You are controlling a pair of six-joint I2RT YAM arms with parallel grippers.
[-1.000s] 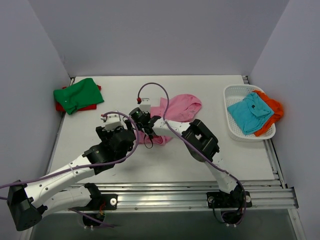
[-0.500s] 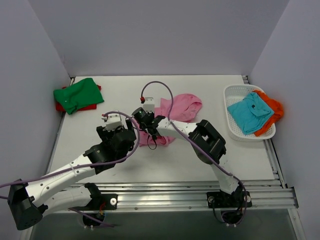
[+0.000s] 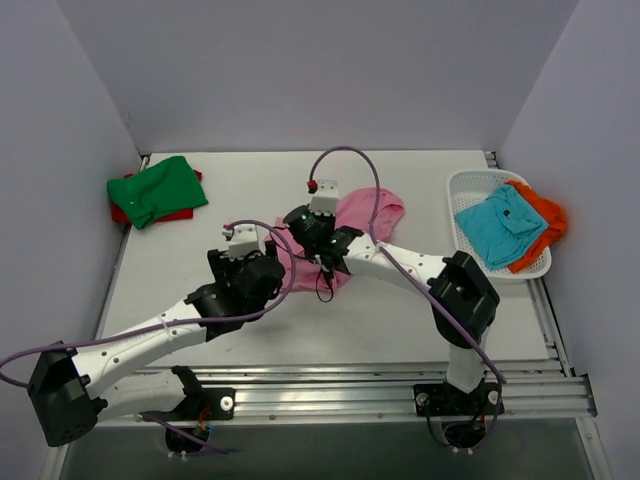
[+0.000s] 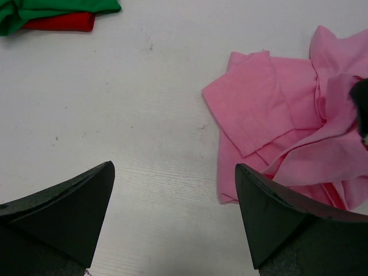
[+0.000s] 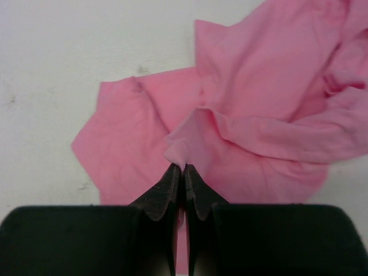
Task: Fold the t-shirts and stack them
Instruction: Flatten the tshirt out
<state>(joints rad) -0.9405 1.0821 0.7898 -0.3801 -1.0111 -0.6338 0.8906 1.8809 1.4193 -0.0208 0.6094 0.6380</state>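
The pink t-shirt (image 3: 365, 213) lies crumpled at the table's middle. It also shows in the left wrist view (image 4: 270, 103) and the right wrist view (image 5: 259, 86). My right gripper (image 3: 322, 248) (image 5: 184, 168) is shut on a raised fold of it near its left part. My left gripper (image 3: 264, 266) (image 4: 172, 167) is open and empty, low over bare table just left of the pink shirt's near-left corner. A folded green t-shirt (image 3: 155, 188) (image 4: 57, 7) lies on a red one (image 3: 122, 213) (image 4: 57, 22) at the far left. Teal (image 3: 498, 225) and orange (image 3: 548, 218) t-shirts lie in the basket.
A white mesh basket (image 3: 470, 185) stands at the table's right edge. Grey walls close the back and both sides. A metal rail (image 3: 400, 385) runs along the near edge. Purple cables loop over both arms.
My right gripper has moved right and a little farther back, drawing the pinched pink fold with it. My left arm has followed to the right, staying open.
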